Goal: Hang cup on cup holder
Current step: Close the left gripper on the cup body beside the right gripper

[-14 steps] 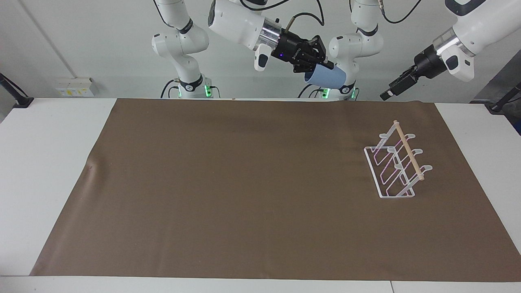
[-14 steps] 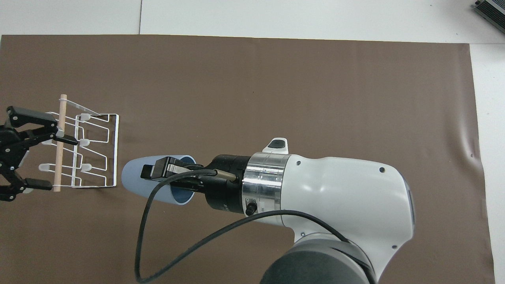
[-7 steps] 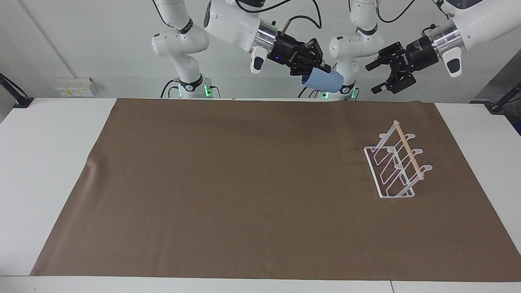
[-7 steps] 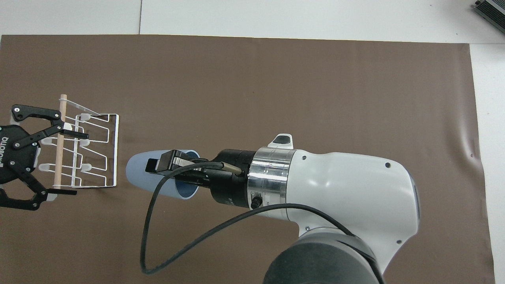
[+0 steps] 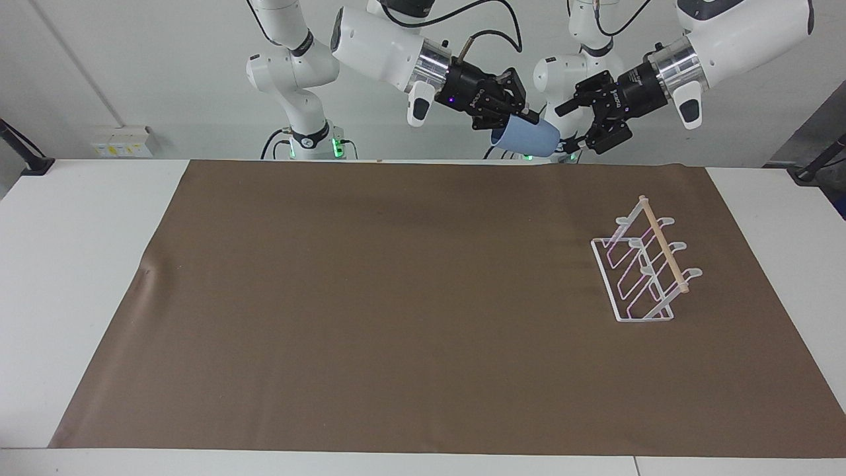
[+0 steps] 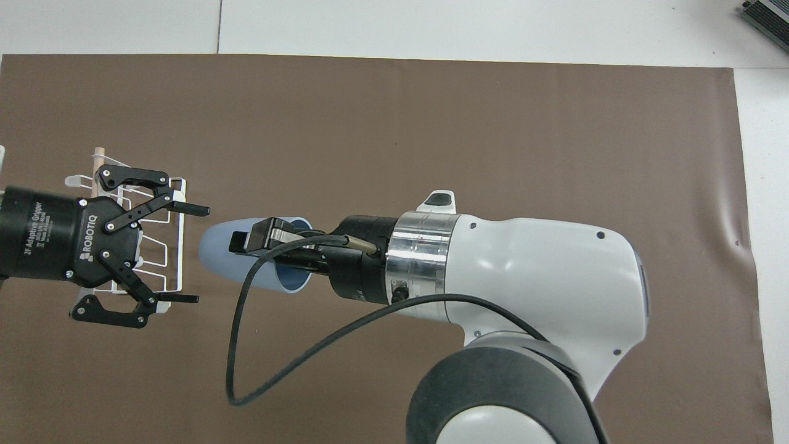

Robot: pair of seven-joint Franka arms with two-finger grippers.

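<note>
Over the last second our left tool (image 5: 574,124) has swung in from the left arm's end of the surface (image 5: 92,277), turned to face our right tool (image 5: 520,114), and now hangs in the air with its fingers spread wide and empty, pointed at the closed base of the cup (image 5: 527,137). In the overhead view its open fingers (image 6: 185,209) sit just beside the cup's base without touching it, and the tool body covers much of the cup holder (image 6: 175,246) beneath it. Our right tool has barely shifted: it is clamped on the cup's rim, one finger inside the mouth and one outside, holding the light-blue cup on its side, high over the inner part of the brown mat (image 5: 370,311). The cup holder stands untouched on the mat toward the left arm's end, well apart from the cup, its wooden dowel (image 5: 663,243) along the top and all its prongs bare. We read this as the approach to a handover in mid-air: the left arm, which stands closer to the rack, looks set to take the cup by its body. Nothing is hung yet, so the task is at an early-to-middle stage, and the transfer needs the left fingers to close on the cup before the right ones let go.
</note>
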